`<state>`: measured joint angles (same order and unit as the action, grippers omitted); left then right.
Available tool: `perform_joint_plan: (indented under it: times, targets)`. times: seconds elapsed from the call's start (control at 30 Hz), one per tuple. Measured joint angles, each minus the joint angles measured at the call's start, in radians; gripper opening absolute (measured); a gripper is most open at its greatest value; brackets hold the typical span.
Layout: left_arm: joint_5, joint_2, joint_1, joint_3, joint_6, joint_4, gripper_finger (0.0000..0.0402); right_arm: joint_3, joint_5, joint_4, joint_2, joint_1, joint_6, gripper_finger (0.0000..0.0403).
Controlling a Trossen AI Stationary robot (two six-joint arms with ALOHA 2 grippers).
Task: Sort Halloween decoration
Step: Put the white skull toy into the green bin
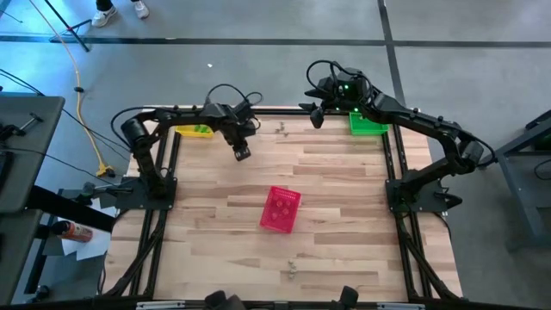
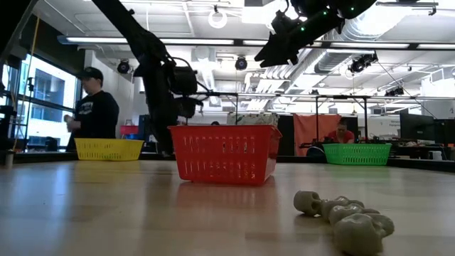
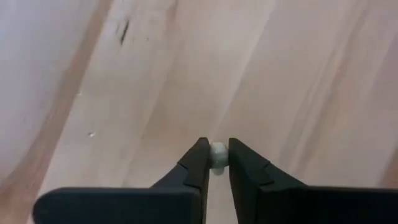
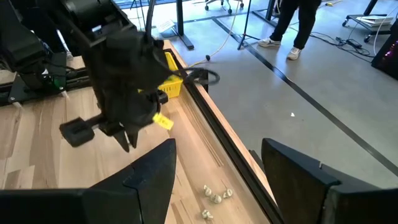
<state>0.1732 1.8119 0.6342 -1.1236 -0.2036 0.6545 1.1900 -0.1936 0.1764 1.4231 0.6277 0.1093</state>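
Pale trinket (image 3: 218, 157) half hidden between left gripper (image 3: 214, 163) fingers; shape unclear.

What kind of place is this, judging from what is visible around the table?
Probably a robotics lab or open workshop: exposed ceiling ducts and strip lights, more desks beyond the wooden table, cables on the concrete floor, and a person standing by.

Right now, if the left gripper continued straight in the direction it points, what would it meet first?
The left gripper points down, pinching a small pale trinket. Beyond it only the bare wooden table shows, so probably the tabletop, though depth is unclear.
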Motion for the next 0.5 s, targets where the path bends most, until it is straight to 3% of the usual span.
perform_joint_plan:
  times: [0.27,0.5]
  targets:
    - [0.204,-0.107,0.071,0.0,0.107,-0.03,0.0007,0.0,-0.035,-0.006,0.0,0.0,-0.001,0.0232]
    - [0.362,-0.237,0.12,0.0,0.352,-0.214,0.0015,0.0,-0.132,-0.095,0.0,-0.027,-0.059,0.0232]
